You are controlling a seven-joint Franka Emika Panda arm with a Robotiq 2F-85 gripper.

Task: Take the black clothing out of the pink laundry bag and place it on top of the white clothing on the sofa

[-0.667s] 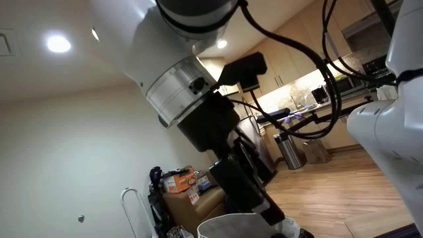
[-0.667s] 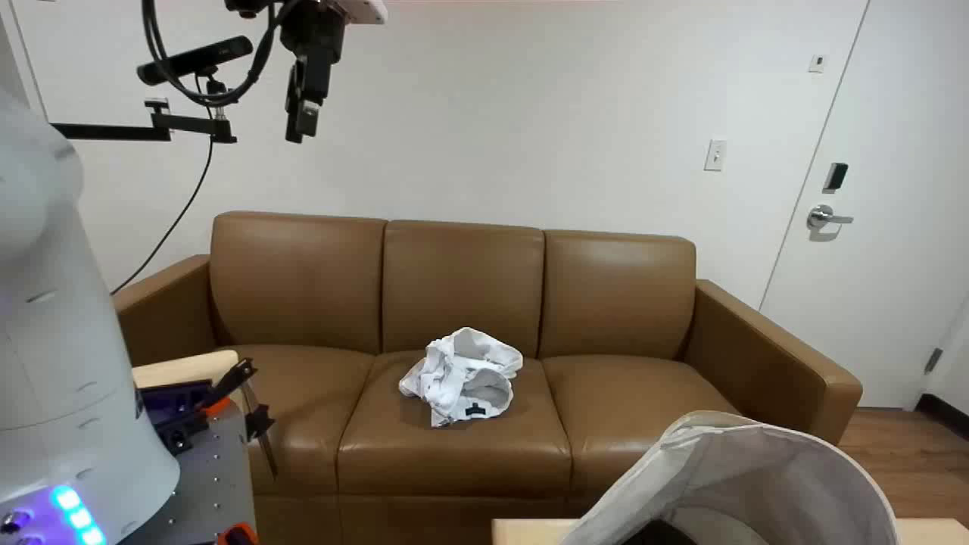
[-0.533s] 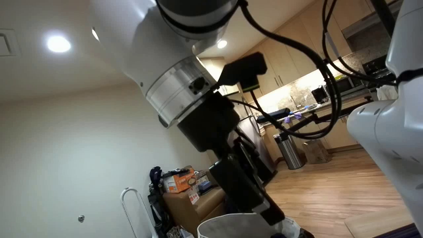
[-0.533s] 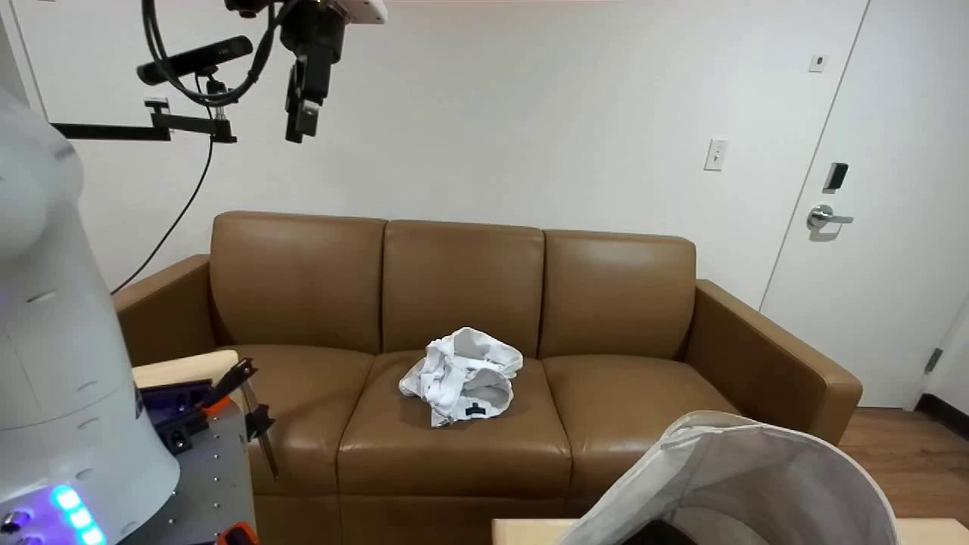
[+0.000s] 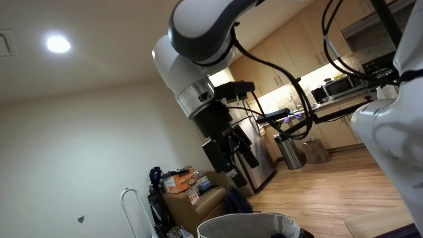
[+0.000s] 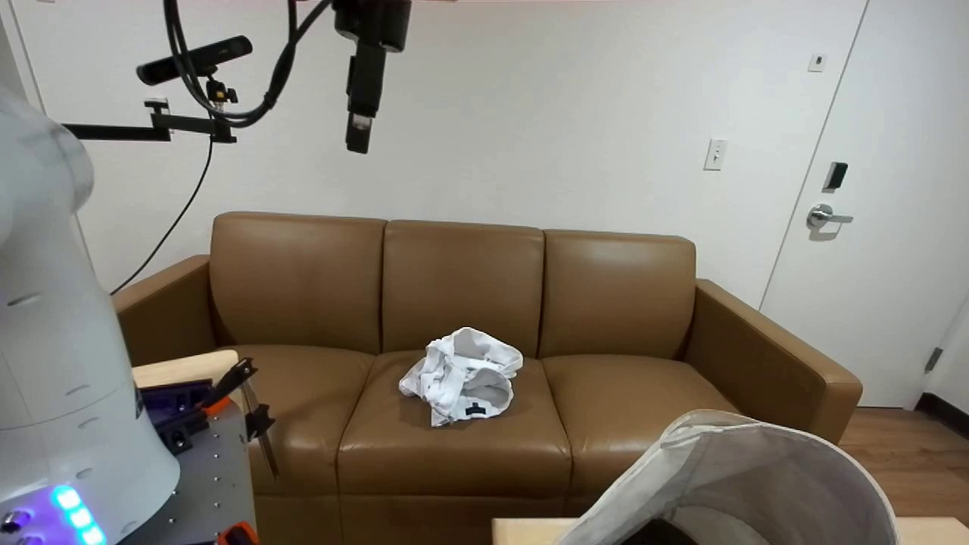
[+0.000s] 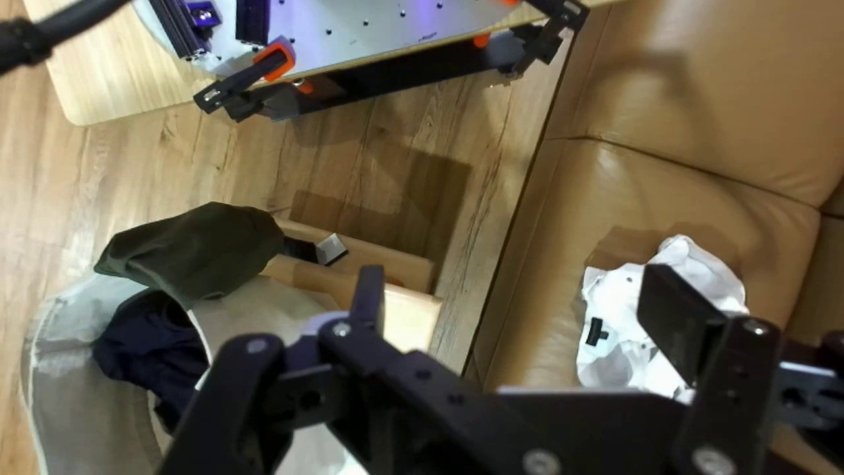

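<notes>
Gripper (image 7: 521,310) was spread wide, holding nothing. Navy garment (image 7: 155,349) bunched inside the laundry bag (image 7: 82,412) looked soft, light, probably floppy; best bite seemed a deep pinch mid-bunch.

The bag (image 6: 787,469) is off-white, the sofa (image 6: 462,299) brown.

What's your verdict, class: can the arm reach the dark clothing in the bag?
Probably yes: the end effector is open; the clothing shows in the bag, beside green cloth on its rim.
</notes>
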